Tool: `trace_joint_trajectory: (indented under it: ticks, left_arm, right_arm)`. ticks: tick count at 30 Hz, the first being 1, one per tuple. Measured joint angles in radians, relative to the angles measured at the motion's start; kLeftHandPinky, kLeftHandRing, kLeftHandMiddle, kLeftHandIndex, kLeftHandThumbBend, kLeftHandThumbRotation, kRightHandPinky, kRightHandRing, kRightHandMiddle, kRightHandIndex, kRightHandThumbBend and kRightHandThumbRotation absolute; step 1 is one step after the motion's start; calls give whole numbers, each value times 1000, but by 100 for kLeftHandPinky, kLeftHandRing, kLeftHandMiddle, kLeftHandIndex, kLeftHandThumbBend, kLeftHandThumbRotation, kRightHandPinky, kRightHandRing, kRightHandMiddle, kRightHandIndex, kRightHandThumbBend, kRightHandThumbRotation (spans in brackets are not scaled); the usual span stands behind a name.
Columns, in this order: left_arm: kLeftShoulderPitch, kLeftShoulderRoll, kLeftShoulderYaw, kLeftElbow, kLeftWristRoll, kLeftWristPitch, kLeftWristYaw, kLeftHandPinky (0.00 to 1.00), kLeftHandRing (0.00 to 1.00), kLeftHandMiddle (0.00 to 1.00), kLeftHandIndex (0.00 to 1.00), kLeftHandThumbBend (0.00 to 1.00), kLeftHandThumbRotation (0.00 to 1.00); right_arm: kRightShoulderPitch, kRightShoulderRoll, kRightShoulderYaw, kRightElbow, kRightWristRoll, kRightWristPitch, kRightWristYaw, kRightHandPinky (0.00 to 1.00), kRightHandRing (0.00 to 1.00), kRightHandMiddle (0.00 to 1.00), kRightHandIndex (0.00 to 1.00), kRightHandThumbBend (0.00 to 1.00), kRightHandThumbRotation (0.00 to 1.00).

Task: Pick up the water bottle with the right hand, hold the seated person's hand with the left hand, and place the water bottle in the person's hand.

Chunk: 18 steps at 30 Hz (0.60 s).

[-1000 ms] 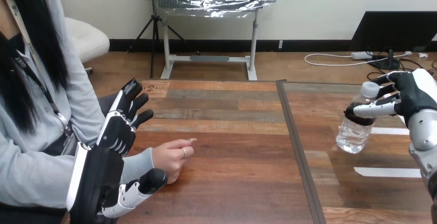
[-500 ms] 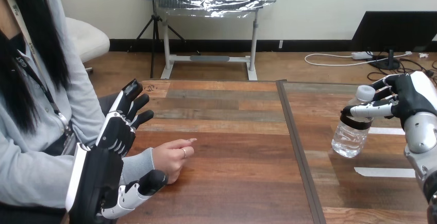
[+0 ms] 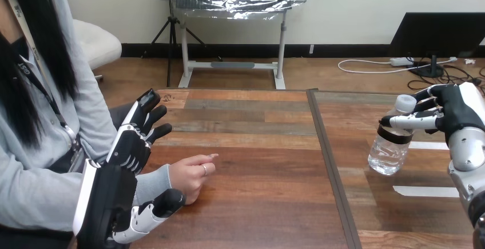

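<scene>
Wooden boards are being seen across the desk (image 3: 257, 163), with a dark seam running from its far edge to its near edge. Over the part toward the right edge, the water bottle (image 3: 390, 146) is being gripped by the right hand (image 3: 452, 111), whose fingers are being clenched round the shoulder just under the white cap. The bottle is being held tilted and appears to be resting on the boards. Near the left edge, the person's hand (image 3: 191, 177) is being rested on the desk, loosely curled. The left hand (image 3: 128, 151) is being held released beside it, fingers straight, the person's wrist lying between thumb and fingers; whether contact is being made cannot be told. The bottle is being judged light, thin-walled and clear, likely to flex if squeezed and smooth enough to slip, so a hold round the dark label band is being judged firmer than one at the neck. One bottle, one person's hand, two robot hands and two white tape strips (image 3: 426, 192) are being counted
</scene>
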Motion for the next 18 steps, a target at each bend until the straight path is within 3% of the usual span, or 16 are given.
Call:
trace_joint_trajectory:
  ticks: [18]
  left_arm:
    - [0,0,1,0,0,-9,0,83,91,94,92,100,69]
  right_arm:
    - [0,19,-56,0,71,-1,3,35,42,50,52,83,0]
